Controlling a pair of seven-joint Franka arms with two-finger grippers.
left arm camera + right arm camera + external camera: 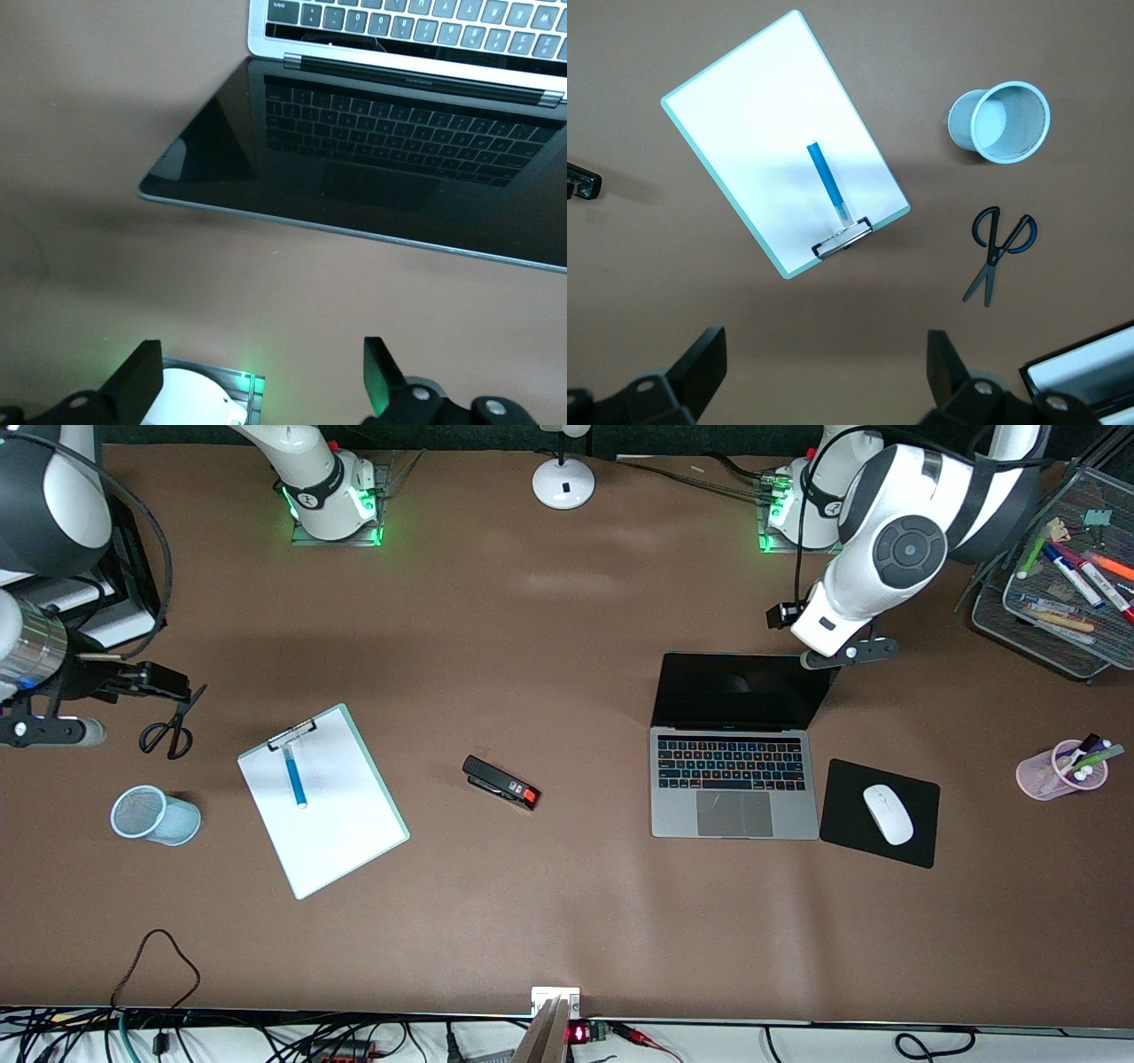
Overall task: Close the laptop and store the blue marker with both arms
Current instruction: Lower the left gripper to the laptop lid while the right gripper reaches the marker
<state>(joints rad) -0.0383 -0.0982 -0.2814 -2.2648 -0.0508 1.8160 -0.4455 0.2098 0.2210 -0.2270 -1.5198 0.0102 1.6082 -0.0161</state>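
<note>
Two white arms (886,558), dark grey round joints, black cables — green-lit bases, black jaws.

High front camera overlooks table (567,921); wrist cameras look straight down.

Blue marker (294,776) on clipboard (341,833), stapler (500,782) between clipboard and laptop (732,779)

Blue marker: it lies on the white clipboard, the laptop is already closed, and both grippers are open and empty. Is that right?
Not quite. The laptop is open, its lid up and keys showing in the front view. The rest holds: the blue marker lies on the white clipboard, and the left gripper above the laptop's lid and the right gripper near the scissors are both open and empty.
</note>
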